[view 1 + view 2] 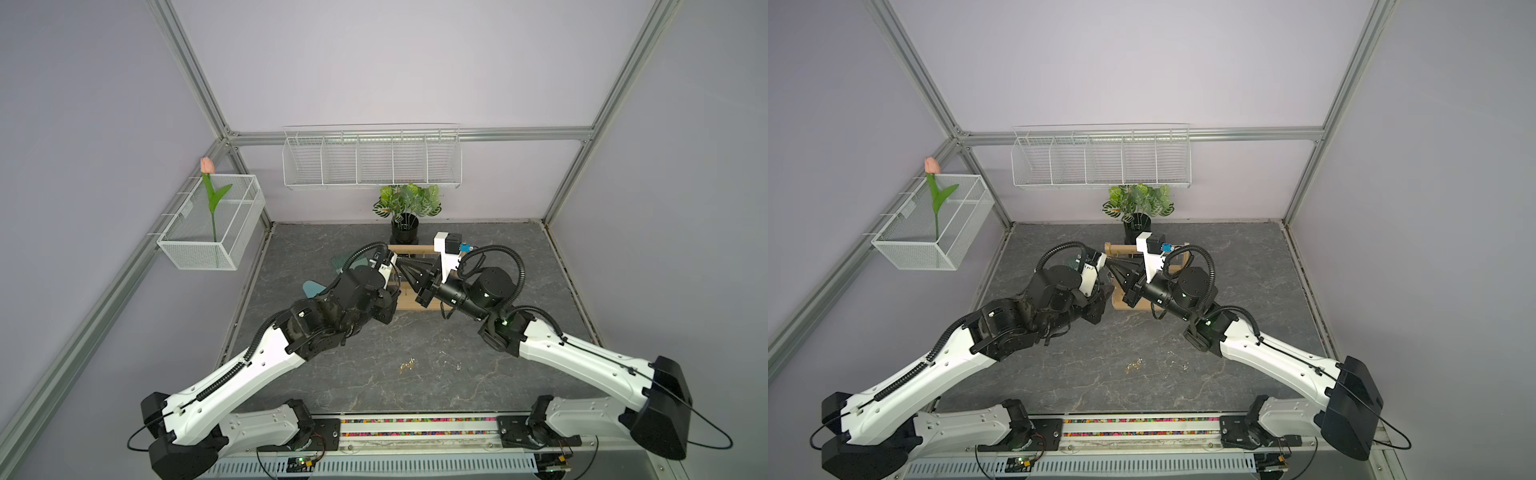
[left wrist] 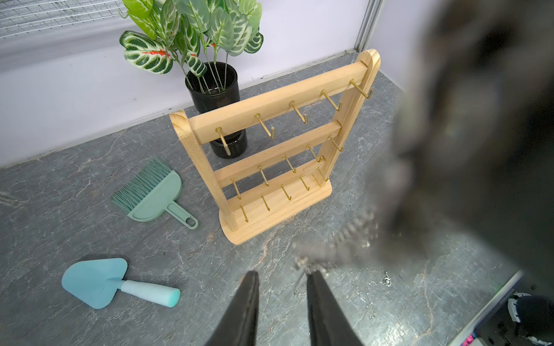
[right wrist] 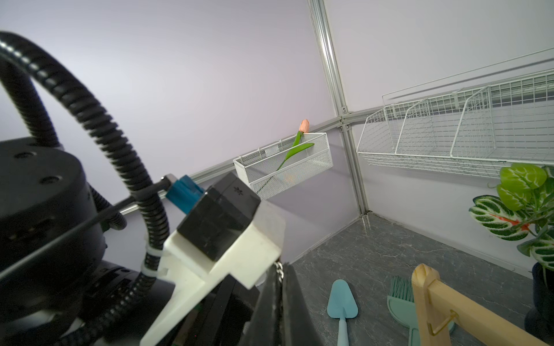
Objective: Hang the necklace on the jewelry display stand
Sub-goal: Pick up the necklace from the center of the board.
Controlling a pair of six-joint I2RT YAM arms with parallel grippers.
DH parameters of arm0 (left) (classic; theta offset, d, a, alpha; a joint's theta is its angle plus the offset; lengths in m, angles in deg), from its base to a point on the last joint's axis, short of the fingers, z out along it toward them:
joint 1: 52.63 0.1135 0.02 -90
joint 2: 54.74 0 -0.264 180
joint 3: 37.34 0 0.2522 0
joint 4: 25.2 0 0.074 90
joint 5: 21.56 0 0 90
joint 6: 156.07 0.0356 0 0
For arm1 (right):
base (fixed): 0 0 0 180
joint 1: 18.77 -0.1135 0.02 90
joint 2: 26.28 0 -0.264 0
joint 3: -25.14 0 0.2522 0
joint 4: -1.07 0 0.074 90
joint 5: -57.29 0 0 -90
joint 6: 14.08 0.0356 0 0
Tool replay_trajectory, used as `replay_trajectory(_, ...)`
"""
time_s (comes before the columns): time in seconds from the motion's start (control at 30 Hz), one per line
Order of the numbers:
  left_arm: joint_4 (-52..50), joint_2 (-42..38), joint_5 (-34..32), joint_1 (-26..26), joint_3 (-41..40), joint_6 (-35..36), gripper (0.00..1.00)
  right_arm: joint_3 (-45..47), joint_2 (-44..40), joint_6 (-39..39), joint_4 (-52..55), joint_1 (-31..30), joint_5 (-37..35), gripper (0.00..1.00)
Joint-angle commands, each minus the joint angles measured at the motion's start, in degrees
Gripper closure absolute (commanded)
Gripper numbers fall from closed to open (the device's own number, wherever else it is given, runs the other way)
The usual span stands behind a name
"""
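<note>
Over the gray stone table (image 1: 415, 399), the right gripper (image 3: 281, 266) was clenched on the necklace (image 2: 344, 236), chain links showing between its jaws. The left gripper (image 2: 282, 274) stood with jaws apart, the chain reaching the tip of one finger (image 2: 319, 295). Both hung close before the wooden stand (image 2: 269, 107), which stood upright toward the back wall (image 1: 374, 83), a potted plant (image 2: 212, 87) just behind it. Much of the table lay open at the front; a brush (image 2: 156, 194) and a trowel (image 2: 96, 281) lay left of the stand. The necklace was a fine metal chain, blurred, clear of the gold hooks (image 2: 263, 124).
</note>
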Motion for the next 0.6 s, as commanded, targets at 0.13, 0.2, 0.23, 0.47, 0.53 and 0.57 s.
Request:
replay_trajectory(0.13, 0.2, 0.6, -1.3, 0.3, -0.1, 0.0, 0.69, -0.2, 0.1, 2.2, -5.4, 0.3, 3.0, 0.93)
replay_trajectory(0.2, 0.4, 0.5, -1.6, 0.4, -0.1, 0.1, 0.69, -0.1, 0.3, 2.9, -6.0, 0.4, 3.4, 0.93)
replay_trajectory(0.23, 0.5, 0.6, -1.5, 0.4, -0.2, 0.1, 0.69, -0.1, 0.4, 3.4, -6.5, 0.5, 3.7, 0.93)
replay_trajectory(0.47, 1.6, 0.5, -0.2, 0.5, -0.1, 0.0, 0.69, -0.1, 1.0, 4.6, -7.5, 0.9, 4.2, 0.93)
replay_trajectory(0.53, 1.7, 0.4, -0.2, 0.5, -0.3, -0.1, 0.69, -0.1, 1.0, 4.9, -7.6, 1.0, 4.3, 0.93)
replay_trajectory(0.57, 1.9, 0.4, -0.1, 0.5, -0.4, -0.1, 0.69, -0.1, 1.1, 5.1, -7.8, 1.0, 4.5, 0.93)
